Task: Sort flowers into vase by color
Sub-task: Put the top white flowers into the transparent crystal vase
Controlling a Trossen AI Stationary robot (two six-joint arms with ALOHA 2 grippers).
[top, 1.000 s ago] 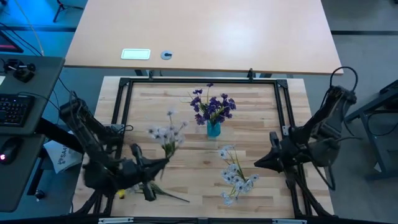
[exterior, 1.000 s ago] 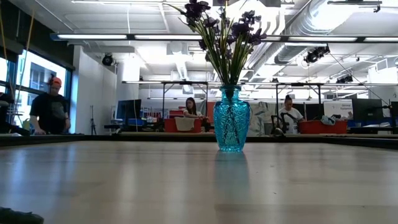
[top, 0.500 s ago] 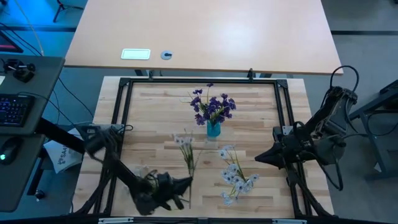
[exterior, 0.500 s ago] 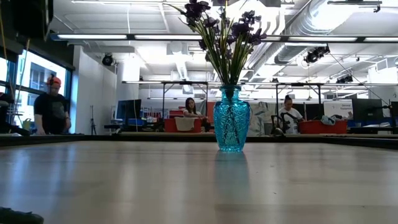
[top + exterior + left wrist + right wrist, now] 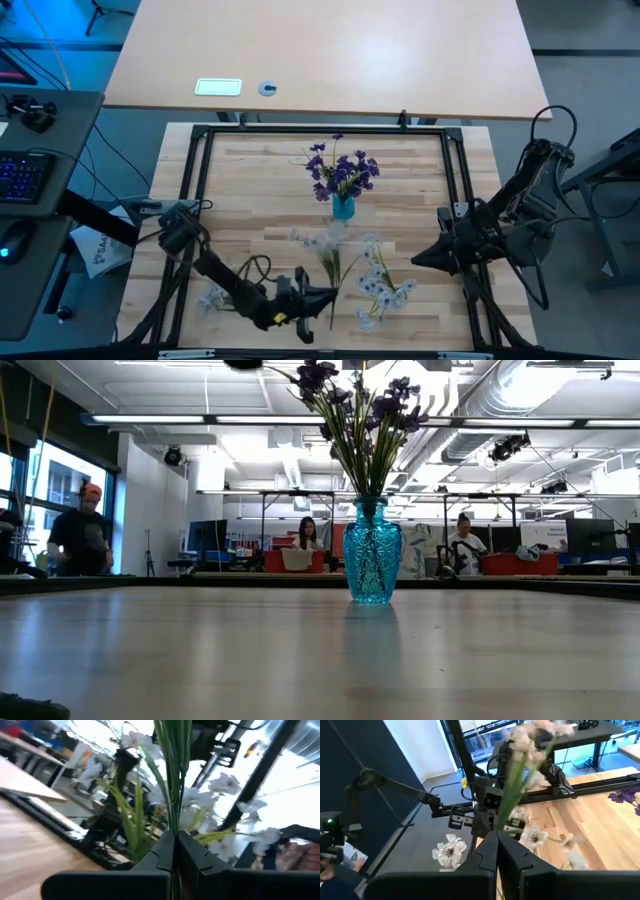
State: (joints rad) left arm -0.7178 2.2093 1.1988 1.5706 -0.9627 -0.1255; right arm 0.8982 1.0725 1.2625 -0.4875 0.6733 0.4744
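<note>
My left gripper (image 5: 322, 297) is near the table's near edge, shut on a white-bloomed sprig (image 5: 322, 245) with green stems. In the left wrist view the stems (image 5: 172, 780) rise from between the shut fingers. A blue glass vase (image 5: 343, 207) stands at the table's middle and holds purple flowers (image 5: 340, 172); the low view shows the vase (image 5: 372, 555) upright. More white sprigs (image 5: 380, 285) lie flat on the table to the right. My right gripper (image 5: 413, 260) waits at the right side, shut and holding nothing. My left gripper pinches the white sprig's green stems at their lower part (image 5: 173, 827) between its two fingers. The fingers reach in roughly level from the table's left. The sprig is lifted clear and stands up tilted above the fingers (image 5: 487, 807), its blooms (image 5: 530, 735) uppermost.
A white sprig (image 5: 212, 298) lies near the table's near left corner. A black frame (image 5: 200, 160) runs round the wooden table. People stand and sit in the room behind (image 5: 80, 530). Bare wood lies left of the vase.
My left gripper has swung along the near edge toward the table's right, carrying the white sprig with it. The blooms have travelled from left of the vase to just in front of it. The right arm has kept still.
</note>
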